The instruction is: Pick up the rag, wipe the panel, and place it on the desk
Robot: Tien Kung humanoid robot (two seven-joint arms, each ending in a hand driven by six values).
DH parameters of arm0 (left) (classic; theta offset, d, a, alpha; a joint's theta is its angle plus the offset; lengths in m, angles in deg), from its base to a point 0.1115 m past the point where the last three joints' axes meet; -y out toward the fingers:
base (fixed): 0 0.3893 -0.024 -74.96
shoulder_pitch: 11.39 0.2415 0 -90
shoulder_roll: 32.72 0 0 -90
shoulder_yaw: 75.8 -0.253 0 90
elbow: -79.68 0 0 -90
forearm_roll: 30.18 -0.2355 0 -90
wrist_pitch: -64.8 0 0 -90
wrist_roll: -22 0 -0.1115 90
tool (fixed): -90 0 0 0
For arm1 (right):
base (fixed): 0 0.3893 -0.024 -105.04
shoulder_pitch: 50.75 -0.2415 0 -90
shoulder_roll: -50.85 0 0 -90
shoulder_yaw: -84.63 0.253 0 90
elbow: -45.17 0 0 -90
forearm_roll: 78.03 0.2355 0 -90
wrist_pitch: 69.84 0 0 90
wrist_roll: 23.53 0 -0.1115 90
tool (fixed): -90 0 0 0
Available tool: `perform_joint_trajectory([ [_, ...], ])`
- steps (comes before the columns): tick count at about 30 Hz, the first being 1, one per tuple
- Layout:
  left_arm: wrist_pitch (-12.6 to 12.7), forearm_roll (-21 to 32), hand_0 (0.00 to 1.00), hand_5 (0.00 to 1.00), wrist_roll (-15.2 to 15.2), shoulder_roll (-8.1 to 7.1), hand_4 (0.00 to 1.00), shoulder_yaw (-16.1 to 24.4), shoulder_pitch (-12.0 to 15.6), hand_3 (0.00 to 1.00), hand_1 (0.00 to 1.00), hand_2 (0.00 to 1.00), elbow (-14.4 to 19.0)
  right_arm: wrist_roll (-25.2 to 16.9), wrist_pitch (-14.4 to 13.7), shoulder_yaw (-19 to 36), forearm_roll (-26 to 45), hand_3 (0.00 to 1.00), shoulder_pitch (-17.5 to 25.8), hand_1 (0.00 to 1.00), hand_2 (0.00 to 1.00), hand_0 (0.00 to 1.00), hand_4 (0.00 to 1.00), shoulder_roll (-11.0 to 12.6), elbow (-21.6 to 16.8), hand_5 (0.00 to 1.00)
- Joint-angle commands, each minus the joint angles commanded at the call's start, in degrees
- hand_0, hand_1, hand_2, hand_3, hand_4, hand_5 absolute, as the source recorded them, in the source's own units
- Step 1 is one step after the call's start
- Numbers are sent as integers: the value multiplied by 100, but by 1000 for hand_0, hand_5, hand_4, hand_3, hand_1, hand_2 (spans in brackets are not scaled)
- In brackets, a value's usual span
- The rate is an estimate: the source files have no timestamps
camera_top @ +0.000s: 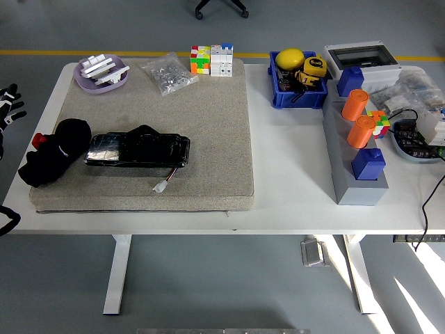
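A black rag (53,154) lies bunched at the left end of the grey mat (208,139), with a small red piece (39,139) at its upper left. Right beside it rests the black glossy panel (139,150), lying flat, with a white plug on red and black wires (164,184) at its lower edge. My left hand (8,103) shows only at the picture's left edge, off the table, fingers spread and holding nothing. It is well apart from the rag. The right arm is out of sight.
At the mat's far edge sit a purple dish of white parts (101,72), a bag of screws (168,74) and colour cubes (211,60). To the right are a blue bin (297,78), a grey block with orange cylinders (357,120) and blue blocks, and cables.
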Motion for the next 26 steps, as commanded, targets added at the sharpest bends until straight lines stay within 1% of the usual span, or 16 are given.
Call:
perform_joint_trajectory([
  [4,7,-96,555,387,-12,-12,875,8,10,573,628,601,13,-109,54,-219,206,571,-5,596,660,649,968,5,16,470],
  [6,9,-142,569,383,-20,-17,874,8,12,573,628,601,22,-115,61,-235,218,572,-9,596,660,649,968,0,18,469],
  [26,13,-404,575,377,-61,-43,877,87,19,574,628,602,20,-146,115,-344,311,572,-21,602,660,649,969,14,16,470],
])
